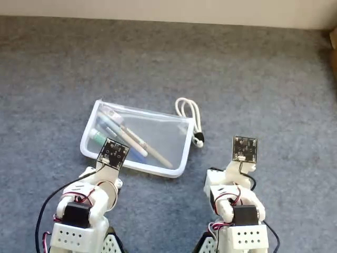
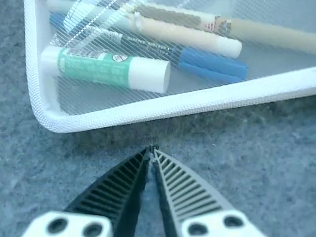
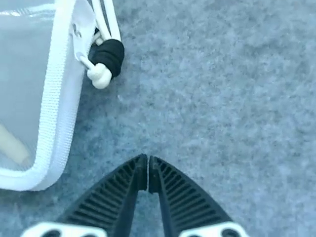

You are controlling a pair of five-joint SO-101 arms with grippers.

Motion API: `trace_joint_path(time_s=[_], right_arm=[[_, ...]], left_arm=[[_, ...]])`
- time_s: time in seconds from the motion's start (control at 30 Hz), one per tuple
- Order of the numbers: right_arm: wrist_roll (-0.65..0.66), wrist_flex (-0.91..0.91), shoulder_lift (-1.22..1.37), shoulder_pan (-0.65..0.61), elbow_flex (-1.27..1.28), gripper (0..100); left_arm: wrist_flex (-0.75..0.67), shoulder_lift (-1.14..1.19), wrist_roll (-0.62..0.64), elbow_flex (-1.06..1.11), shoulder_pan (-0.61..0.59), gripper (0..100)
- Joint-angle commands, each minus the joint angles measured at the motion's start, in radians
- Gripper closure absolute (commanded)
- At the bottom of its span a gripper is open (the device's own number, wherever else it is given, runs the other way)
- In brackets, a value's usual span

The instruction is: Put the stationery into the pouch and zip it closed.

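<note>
A clear mesh pouch [image 1: 163, 138] with a white border lies flat on the grey carpet, holding a glue stick [image 2: 106, 69], a blue pen [image 2: 207, 66] and cream-coloured pens [image 2: 197, 37]. Its white cord loop [image 1: 188, 112] and black toggle [image 3: 109, 57] trail off the right end. My left gripper [image 2: 151, 149] is shut with nothing in it, just off the pouch's near long edge by the glue stick. My right gripper [image 3: 147, 160] is shut and empty over bare carpet, near the pouch's right corner [image 3: 47, 163] and short of the toggle.
Grey carpet [image 1: 253, 74] spreads all around the pouch. A pale wall strip [image 1: 168, 9] runs along the far edge. Both arm bases [image 1: 79, 226] sit at the near edge.
</note>
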Motion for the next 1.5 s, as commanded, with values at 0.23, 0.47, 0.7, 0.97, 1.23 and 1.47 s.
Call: trace_joint_path(time_s=[0.23, 0.47, 0.7, 0.97, 1.23, 1.47], right_arm=[[0.014, 0.048, -0.010, -0.005, 0.125, 99.3], [0.011, 0.107, -0.010, -0.002, 0.124, 99.3], [0.012, 0.107, -0.010, -0.002, 0.124, 99.3], [0.012, 0.107, -0.010, -0.002, 0.124, 99.3], [0.012, 0.107, -0.010, -0.002, 0.124, 99.3], [0.012, 0.107, -0.010, -0.002, 0.124, 99.3]], left_arm=[[0.014, -0.004, 0.005, 0.024, -0.002, 98], [0.014, -0.004, 0.005, 0.024, -0.002, 98], [0.014, -0.004, 0.005, 0.024, -0.002, 98], [0.014, -0.004, 0.005, 0.024, -0.002, 98], [0.014, -0.004, 0.005, 0.024, -0.002, 98], [0.014, -0.004, 0.005, 0.024, -0.002, 98]])
